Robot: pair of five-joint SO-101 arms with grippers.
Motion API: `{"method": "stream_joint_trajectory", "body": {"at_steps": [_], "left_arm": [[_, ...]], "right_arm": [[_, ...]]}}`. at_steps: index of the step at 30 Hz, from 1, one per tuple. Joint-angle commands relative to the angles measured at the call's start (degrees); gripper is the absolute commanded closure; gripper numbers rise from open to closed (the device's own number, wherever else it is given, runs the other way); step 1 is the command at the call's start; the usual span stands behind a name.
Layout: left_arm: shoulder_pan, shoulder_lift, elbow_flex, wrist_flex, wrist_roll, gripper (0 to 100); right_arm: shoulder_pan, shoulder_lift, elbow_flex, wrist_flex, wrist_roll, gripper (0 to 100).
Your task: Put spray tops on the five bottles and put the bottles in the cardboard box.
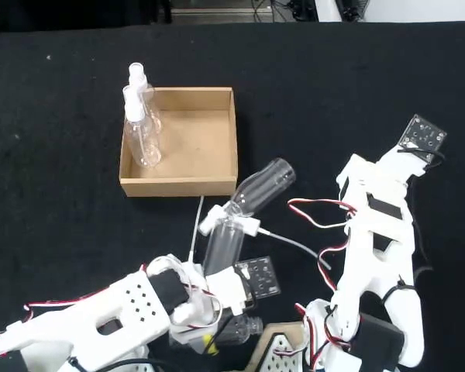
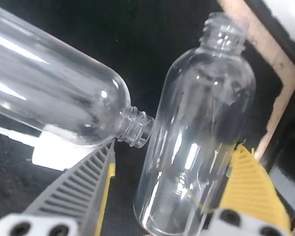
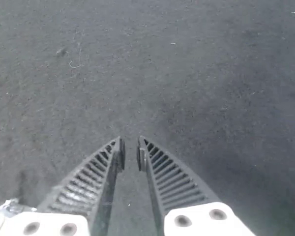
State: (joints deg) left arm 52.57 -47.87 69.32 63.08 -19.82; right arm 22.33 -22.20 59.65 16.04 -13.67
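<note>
From above, on the black table (image 1: 62, 194), the cardboard box (image 1: 178, 187) holds two capped bottles (image 1: 143, 132) standing against one wall. Two uncapped bottles (image 1: 262, 186) and loose spray tops (image 1: 246, 225) lie just outside it.

On my left wrist camera, the left gripper (image 2: 176, 147) sits wide open around a clear neck-up bottle (image 2: 196, 123), which touches one jaw only.

On the right wrist camera, the right gripper (image 3: 129, 147) is all but closed on nothing, over bare cloth.

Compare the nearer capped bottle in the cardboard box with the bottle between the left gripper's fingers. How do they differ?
Top: the boxed bottle wears a white spray top, while the loose bottle shows a bare threaded neck.
Place: the boxed bottle stands inside the cardboard box, while the loose bottle sits outside it, between the open fingers of the left gripper.
Shared: both are clear bottles with rounded shoulders.
</note>
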Motion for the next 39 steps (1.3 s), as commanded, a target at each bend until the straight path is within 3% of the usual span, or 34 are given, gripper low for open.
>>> {"method": "stream_joint_trajectory", "body": {"at_steps": [1, 8, 13, 17, 25, 33, 39], "left_arm": [[0.7, -0.7, -0.7, 2.8, 0.1, 66], [0.7, -0.7, -0.8, 2.7, 0.1, 84], [0.7, -0.7, -5.1, 8.4, -1.1, 81], [-1.8, -0.7, -13.1, 18.8, -8.2, 81], [-27.3, 0.0, -34.9, 37.6, -23.8, 81], [-54.6, 0.1, -34.6, 37.6, -41.1, 81], [-73.7, 0.0, -34.9, 37.3, -46.2, 81]], "right_arm": [[1.2, -0.1, -3.4, -1.8, 0.0, 95.9], [1.2, -0.1, -3.3, -1.8, 0.0, 95.9], [1.2, -0.1, -3.3, -1.8, 0.0, 95.9], [1.2, -0.1, -3.2, -1.8, 0.0, 95.9], [1.1, -0.1, -3.2, -1.8, 0.0, 95.9], [1.0, -0.1, -3.1, -1.8, 0.0, 95.9], [0.9, -0.1, -3.1, -1.8, 0.0, 95.9]]}}
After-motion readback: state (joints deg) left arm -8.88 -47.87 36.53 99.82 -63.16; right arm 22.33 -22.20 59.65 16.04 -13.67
